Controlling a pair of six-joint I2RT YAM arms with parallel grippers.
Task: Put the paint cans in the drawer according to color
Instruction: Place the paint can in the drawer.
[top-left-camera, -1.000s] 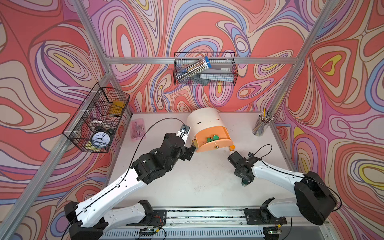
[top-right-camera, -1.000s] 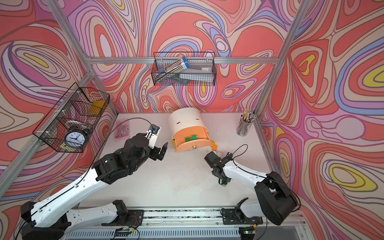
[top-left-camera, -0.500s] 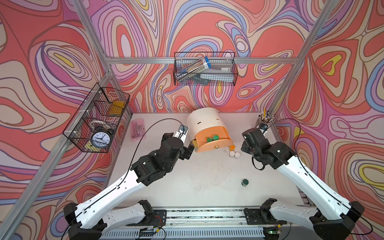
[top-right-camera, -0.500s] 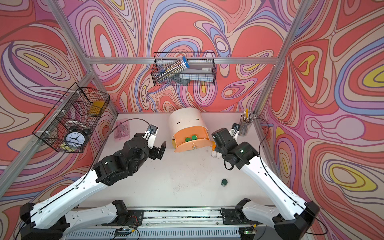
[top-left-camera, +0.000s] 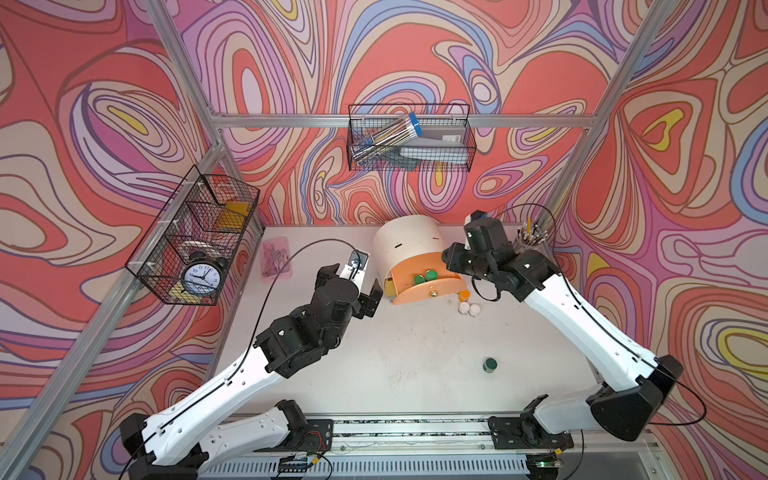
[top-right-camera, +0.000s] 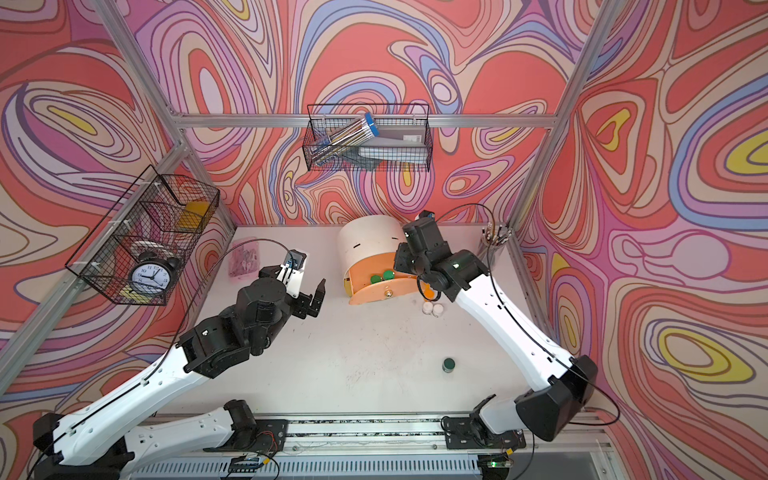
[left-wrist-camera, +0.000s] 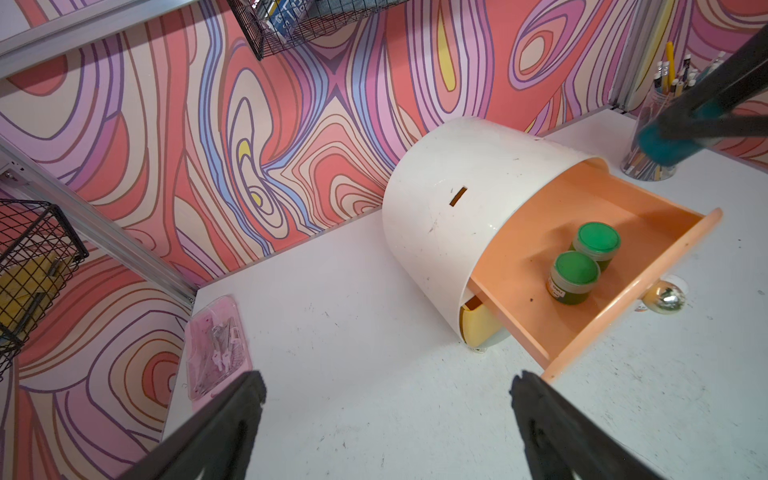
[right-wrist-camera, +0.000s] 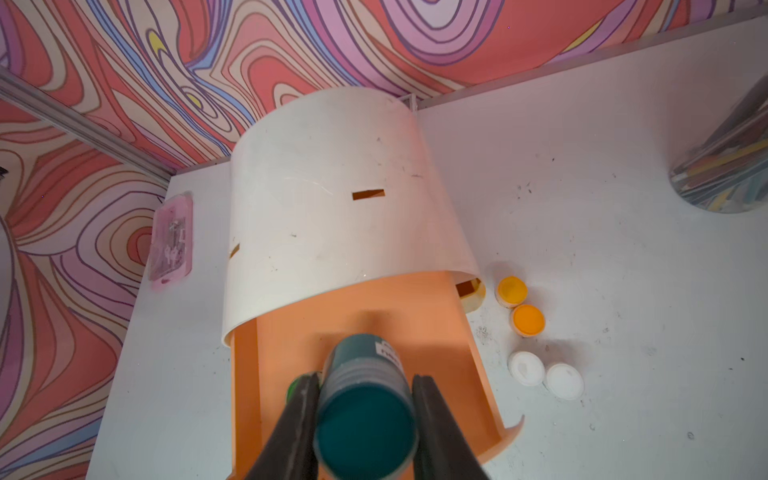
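The cream drawer chest (top-left-camera: 405, 245) stands at the back with its peach drawer (top-left-camera: 428, 289) pulled out. Two green paint cans (left-wrist-camera: 596, 243) (left-wrist-camera: 575, 274) sit inside it. My right gripper (right-wrist-camera: 365, 378) is shut on a teal paint can (right-wrist-camera: 365, 415), which hangs tilted over the peach drawer. Two orange cans (right-wrist-camera: 512, 289) (right-wrist-camera: 528, 319) and two white cans (right-wrist-camera: 525, 365) (right-wrist-camera: 564, 380) stand on the table beside the drawer. A second teal can (top-left-camera: 490, 365) stands alone nearer the front. My left gripper (left-wrist-camera: 386, 390) is open over bare table left of the chest.
A clear cup of pencils (top-left-camera: 532, 241) stands in the back right corner, close behind my right arm. A pink case (top-left-camera: 276, 257) lies at the back left. Black wire baskets hang on the left wall (top-left-camera: 195, 249), with a clock, and on the back wall (top-left-camera: 409, 137).
My right arm has swung from low at the table's front up and back to the drawer, and now holds a teal can above it. The left arm has hardly moved.
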